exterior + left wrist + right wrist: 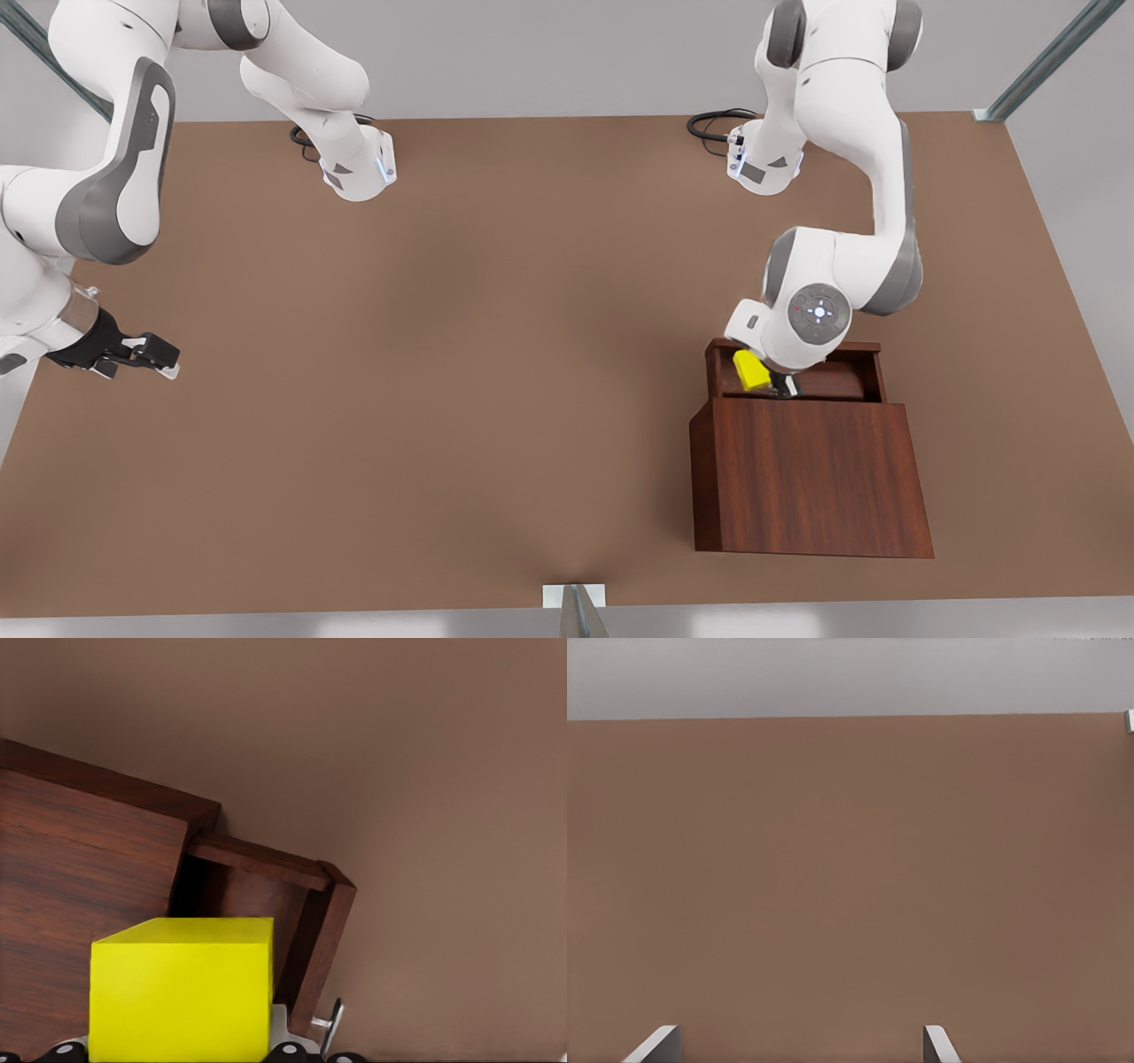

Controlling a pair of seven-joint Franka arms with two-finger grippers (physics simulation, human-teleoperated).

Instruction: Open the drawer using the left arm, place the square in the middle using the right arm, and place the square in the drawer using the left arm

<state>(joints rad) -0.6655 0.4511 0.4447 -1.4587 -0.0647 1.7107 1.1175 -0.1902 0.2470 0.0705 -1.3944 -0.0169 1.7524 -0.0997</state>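
The drawer (842, 377) of the dark wood cabinet (811, 478) is pulled open toward the far side of the table. The yellow square (751, 369) hangs tilted over the drawer's near-left corner, with my left gripper (769, 381) shut on it, at the front view's right. In the left wrist view the square (182, 988) sits between the fingers (288, 1051), above the drawer's rim (266, 861) and silver handle (333, 1020). My right gripper (164, 359) waits open at the front view's left edge, low over the brown tabletop, with its fingertips (656, 1045) wide apart and nothing between them.
The brown tabletop (496, 372) stretches between the two arms. Both arm bases (359, 168) stand at the far edge with black cables. A metal post (576, 611) rises at the near edge, and the cabinet stands near the table's front right.
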